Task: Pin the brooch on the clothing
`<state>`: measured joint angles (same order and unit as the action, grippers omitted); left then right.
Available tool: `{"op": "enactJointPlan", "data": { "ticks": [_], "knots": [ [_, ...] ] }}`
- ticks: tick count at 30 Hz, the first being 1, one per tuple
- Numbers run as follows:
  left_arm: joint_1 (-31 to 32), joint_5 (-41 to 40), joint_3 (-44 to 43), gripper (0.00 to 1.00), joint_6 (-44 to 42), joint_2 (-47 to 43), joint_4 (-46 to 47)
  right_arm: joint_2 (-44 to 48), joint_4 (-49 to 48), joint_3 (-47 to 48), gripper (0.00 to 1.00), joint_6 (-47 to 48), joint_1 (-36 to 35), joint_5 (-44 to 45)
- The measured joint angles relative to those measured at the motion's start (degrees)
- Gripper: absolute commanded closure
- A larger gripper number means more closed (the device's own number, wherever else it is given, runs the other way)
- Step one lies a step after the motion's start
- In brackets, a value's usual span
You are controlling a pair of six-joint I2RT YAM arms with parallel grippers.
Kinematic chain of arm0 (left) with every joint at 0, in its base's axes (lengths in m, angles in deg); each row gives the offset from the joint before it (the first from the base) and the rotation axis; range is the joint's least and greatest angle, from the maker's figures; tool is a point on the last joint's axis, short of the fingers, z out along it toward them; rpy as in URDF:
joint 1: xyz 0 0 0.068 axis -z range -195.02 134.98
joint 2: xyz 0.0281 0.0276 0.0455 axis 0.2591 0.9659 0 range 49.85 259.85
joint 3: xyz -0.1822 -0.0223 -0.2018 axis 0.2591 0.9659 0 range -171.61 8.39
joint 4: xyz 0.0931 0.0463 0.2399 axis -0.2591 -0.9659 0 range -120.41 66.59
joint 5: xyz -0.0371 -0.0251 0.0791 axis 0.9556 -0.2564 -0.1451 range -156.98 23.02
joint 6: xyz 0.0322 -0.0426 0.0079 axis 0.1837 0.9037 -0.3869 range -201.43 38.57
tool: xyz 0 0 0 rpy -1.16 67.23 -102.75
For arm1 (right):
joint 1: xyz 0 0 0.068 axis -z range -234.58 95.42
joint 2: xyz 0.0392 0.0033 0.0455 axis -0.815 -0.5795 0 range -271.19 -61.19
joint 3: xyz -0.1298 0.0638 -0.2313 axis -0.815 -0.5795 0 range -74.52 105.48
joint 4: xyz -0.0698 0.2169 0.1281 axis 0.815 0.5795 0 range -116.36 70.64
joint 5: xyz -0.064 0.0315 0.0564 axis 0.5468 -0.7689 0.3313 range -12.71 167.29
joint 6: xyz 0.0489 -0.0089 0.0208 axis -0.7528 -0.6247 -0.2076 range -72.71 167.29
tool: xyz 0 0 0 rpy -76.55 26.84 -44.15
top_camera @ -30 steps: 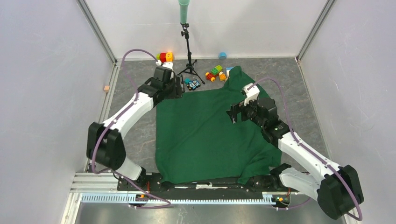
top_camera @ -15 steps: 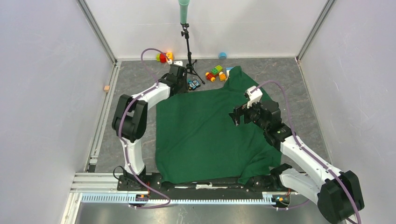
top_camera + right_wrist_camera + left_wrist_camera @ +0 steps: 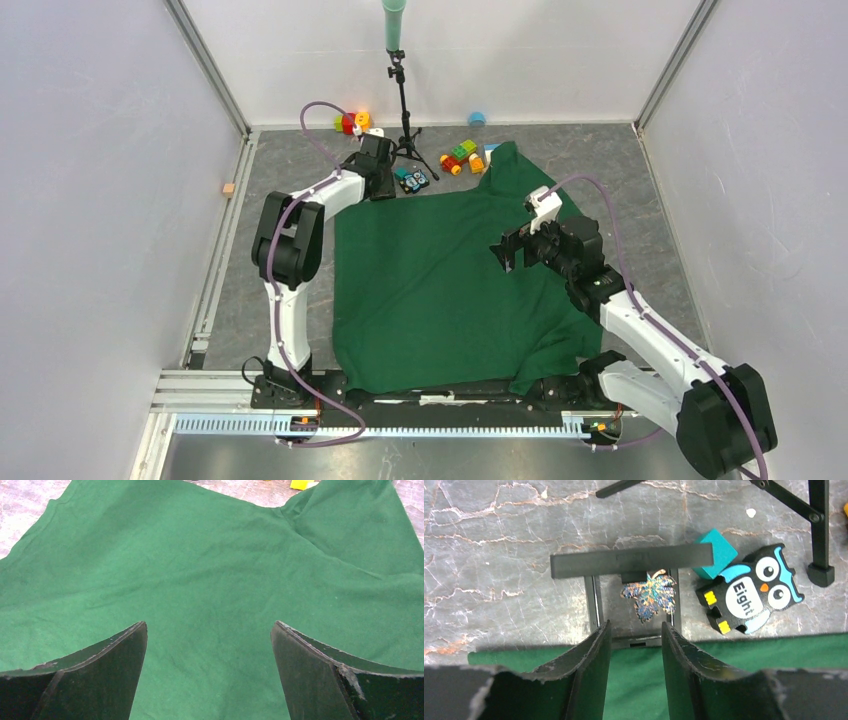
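The brooch (image 3: 649, 594) is a small glittery multicoloured leaf-shaped piece. It stands in a small black frame holder (image 3: 634, 565) on the stone floor, just beyond the shirt's far edge. The dark green T-shirt (image 3: 440, 290) lies spread flat; it also shows in the left wrist view (image 3: 634, 680) and the right wrist view (image 3: 210, 570). My left gripper (image 3: 634, 630) is open and empty, its tips at the shirt's edge just short of the holder; in the top view the left gripper (image 3: 385, 182) is at the shirt's far left corner. My right gripper (image 3: 508, 252) is wide open and empty above the shirt's right part (image 3: 209, 630).
A black owl toy (image 3: 749, 592) and a teal block (image 3: 716, 552) lie right of the holder. A black tripod (image 3: 404, 110) stands behind them. Coloured blocks (image 3: 462, 156) and red and yellow blocks (image 3: 352, 122) lie at the back, with a blue cap (image 3: 477, 119).
My left arm has folded and its gripper has moved farther back to the shirt's far edge by the holder. My right gripper has shifted slightly over the shirt.
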<state>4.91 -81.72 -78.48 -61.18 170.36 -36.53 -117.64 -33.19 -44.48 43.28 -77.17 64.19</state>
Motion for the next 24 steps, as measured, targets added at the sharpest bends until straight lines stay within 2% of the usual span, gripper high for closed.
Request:
{"op": "enactJointPlan", "data": {
  "ticks": [12, 15, 24],
  "knots": [
    [-0.68, 0.15, -3.67, 0.58, -2.16, 3.54, -1.16, -0.66, -0.46, -0.92, 0.02, -0.22, 1.36, -2.36],
    [-0.68, 0.26, -3.85, 0.63, -2.82, 3.85, -1.33, -0.79, -0.52, -0.92, 0.02, -0.24, 1.60, -2.80],
    [-0.68, 0.42, -4.39, 0.62, -4.11, 4.44, -1.53, -1.38, -1.29, -0.92, 0.02, -0.48, 2.10, -3.43]
  ]
}}
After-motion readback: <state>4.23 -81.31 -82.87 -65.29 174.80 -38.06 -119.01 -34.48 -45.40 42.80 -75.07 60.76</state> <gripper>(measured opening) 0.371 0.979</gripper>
